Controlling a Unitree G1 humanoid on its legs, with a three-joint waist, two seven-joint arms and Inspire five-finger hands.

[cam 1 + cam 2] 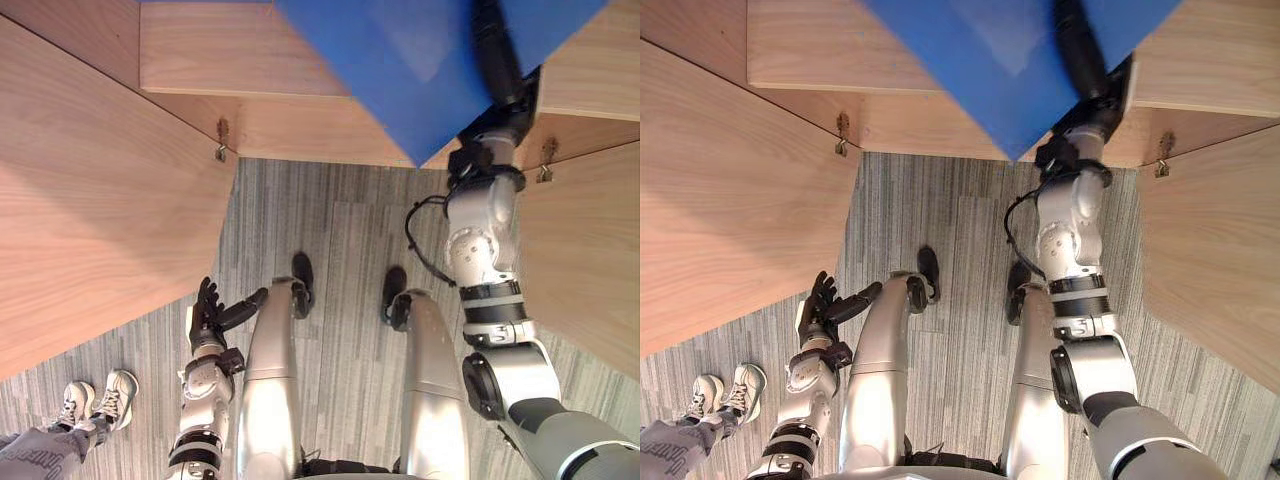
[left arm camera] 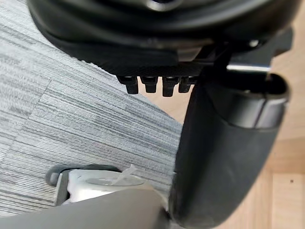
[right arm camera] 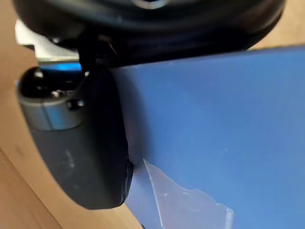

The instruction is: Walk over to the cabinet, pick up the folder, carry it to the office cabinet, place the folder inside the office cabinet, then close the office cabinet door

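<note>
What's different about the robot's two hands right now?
The left hand hangs low over the grey carpet; the right hand is raised up at the wooden cabinet. The left hand's fingers are relaxed and hold nothing; the right hand pinches the blue folder. Both hands are dark.

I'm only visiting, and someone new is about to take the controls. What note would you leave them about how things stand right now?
Right hand: shut on the blue folder, thumb pressed on its face, holding it over the wooden shelf of the office cabinet.
Left hand: open, hanging low at the robot's side, holding nothing.
Left door and right door: both open.
Done: folder picked up and carried to the cabinet.
Left: set the folder inside, let go, close the door.
Note: a person's shoes are on the carpet at the robot's left.
</note>
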